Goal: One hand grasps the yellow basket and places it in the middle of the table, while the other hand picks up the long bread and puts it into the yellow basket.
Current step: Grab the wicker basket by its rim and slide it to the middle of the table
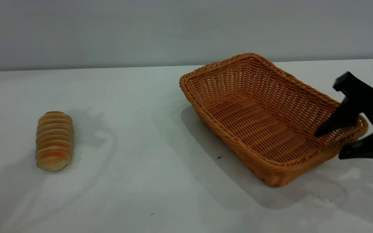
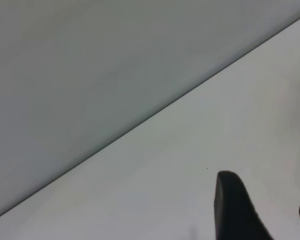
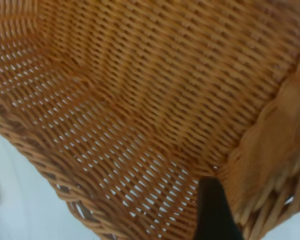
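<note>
I have a wide white matte table (image 1: 134,181) under me, a few tiny dark specks scattered across it, and a plain pale grey wall (image 1: 108,29) running behind its far edge. No brand, label or writing is readable on anything in view.

The yellow basket (image 1: 257,106) sits right of centre, turned at an angle, its right end resting on the surface. My right gripper (image 1: 332,142) is part open around the braided rim at that right end — one black finger reaches down inside against the inner wall, the other sits outside below the rim. From the right wrist, the weave fills the view with the inner finger's tip against the corner.

The long bread (image 1: 54,140) lies on the table at the far left, well apart from the basket, lengthwise toward me, nothing touching it.

The left gripper (image 2: 262,210) shows only in its own wrist view, as dark finger edges with a gap of bare table between them — apart, holding nothing.

Open table stretches between bread and basket, and along the near edge.
</note>
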Tool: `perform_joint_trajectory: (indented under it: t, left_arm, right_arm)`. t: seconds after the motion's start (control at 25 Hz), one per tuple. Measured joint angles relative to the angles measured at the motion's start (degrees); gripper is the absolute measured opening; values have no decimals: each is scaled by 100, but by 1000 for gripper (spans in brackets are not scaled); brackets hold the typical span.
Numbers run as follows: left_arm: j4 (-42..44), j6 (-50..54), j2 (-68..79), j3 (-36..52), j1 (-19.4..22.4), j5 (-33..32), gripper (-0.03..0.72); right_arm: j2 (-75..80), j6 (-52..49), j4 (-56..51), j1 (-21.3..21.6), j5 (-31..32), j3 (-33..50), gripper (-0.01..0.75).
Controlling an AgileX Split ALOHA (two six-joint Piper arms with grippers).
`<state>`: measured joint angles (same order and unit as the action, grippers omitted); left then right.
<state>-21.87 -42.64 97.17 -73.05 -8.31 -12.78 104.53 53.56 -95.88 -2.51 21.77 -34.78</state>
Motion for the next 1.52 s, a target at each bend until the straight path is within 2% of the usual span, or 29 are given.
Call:
perform_joint_trajectory:
  t: [0.44,0.76,0.88,1.08,1.12,1.36,1.52]
  left_arm:
    - [0,-6,0,0,0,19,394]
    - [0,-6,0,0,0,26,394]
    - [0,-6,0,0,0,29,394]
    - [0,-6,0,-2,0,33,394]
    - [0,-6,0,-2,0,33,394]
    - [0,-6,0,-2,0,40,394]
    - [0,-6,0,-2,0,40,394]
  right_arm:
    - [790,-38,-138,-121,68,-302,454]
    - [1370,-27,-139,-374,-3,-753,442]
    - [1498,-27,-172,-385,31,-849,399]
    - [1529,-3,-261,-385,-20,-875,203]
    - [1529,41,-253,-385,-38,-875,187]
    - [1540,254,-186,-385,-95,-875,183]
    - [1491,329,246,-385,-89,-875,183]
